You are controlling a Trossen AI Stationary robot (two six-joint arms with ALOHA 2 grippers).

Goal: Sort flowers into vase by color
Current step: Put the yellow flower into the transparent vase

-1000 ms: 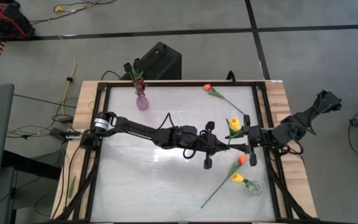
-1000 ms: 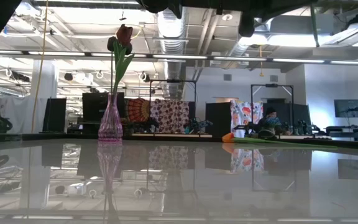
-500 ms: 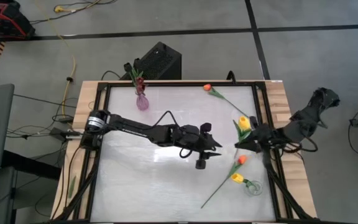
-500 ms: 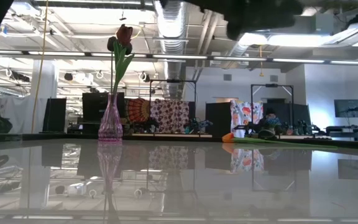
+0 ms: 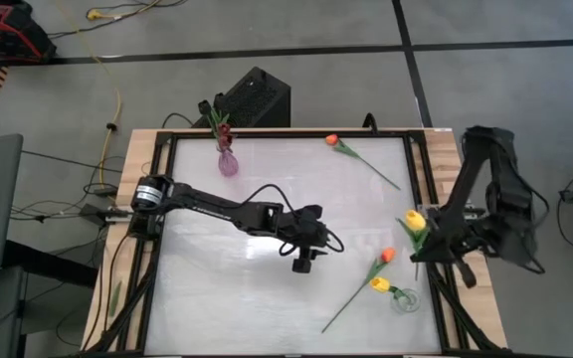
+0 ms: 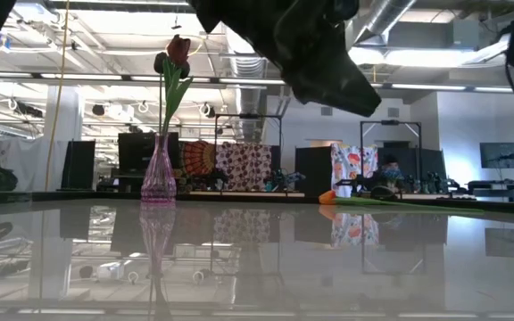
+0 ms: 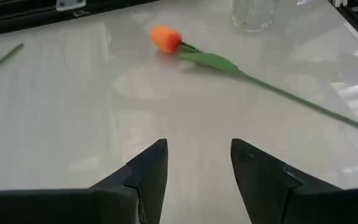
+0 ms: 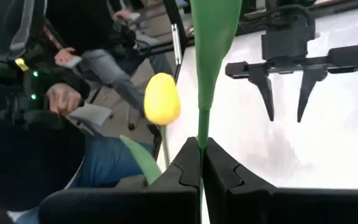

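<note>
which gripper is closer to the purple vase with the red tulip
Left. The left gripper hangs open over the middle of the table, nearer the purple vase at the far left corner. The right gripper, shut on a yellow tulip, is at the opposite, right edge.

A glossy white worktop (image 5: 227, 298), framed by black rails and edged in pale wood, carried a scatter of artificial tulips. A pink vase (image 5: 227, 162) stood near the far left corner with a dark red tulip (image 5: 219, 116) upright in it. An orange tulip (image 5: 332, 141) lay near the far right corner, its stem angling toward the right rail. Close to the near right corner stood a clear glass vase (image 5: 404, 298), holding a yellow tulip, while another orange tulip whose stem trailed down across the surface lay just beside it.
</note>
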